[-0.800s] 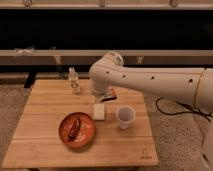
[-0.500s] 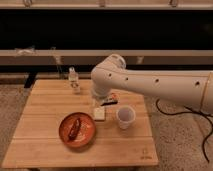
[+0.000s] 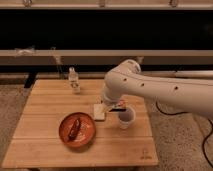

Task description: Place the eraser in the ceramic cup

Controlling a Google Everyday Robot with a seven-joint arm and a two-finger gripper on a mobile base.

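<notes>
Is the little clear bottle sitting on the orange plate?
No, the clear bottle stands well behind the plate, not touching it; the gripper is beside the ceramic cup.

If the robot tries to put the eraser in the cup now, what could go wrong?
The gripper hangs by the rim of the ceramic cup, with the eraser by it. The eraser might clip the rim and land on the table. The arm might also knock the cup over.

The hand (image 3: 116, 106) is mostly buried under the bulky white arm (image 3: 150, 87), right by the rim of the ceramic cup (image 3: 126, 120). The eraser (image 3: 120, 104) is just a dark-red smudge there. The arm runs off the right edge.
</notes>
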